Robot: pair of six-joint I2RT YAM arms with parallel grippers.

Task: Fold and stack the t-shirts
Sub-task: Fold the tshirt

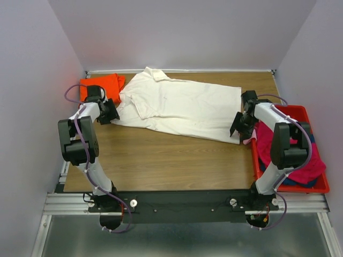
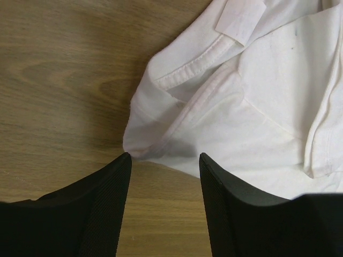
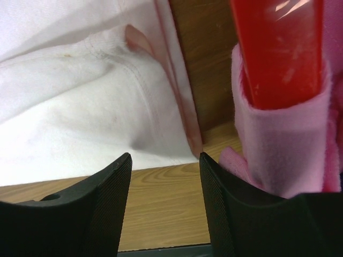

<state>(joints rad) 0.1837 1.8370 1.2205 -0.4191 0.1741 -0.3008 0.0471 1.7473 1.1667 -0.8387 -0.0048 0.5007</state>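
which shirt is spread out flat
The white collared shirt, lying open mid-table; the orange shirt is folded at the back left and the magenta shirt is bunched in the red bin.

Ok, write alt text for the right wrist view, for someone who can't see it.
The right tool, fingers open and empty, hovers over the wooden table. Ahead lies a corner of the cream-white shirt; to the right, a pale pink shirt drapes over the wall of the red bin.

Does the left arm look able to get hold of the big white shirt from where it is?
Probably yes. Its open fingers sit just short of the edge of the white shirt, with only bare table between them.
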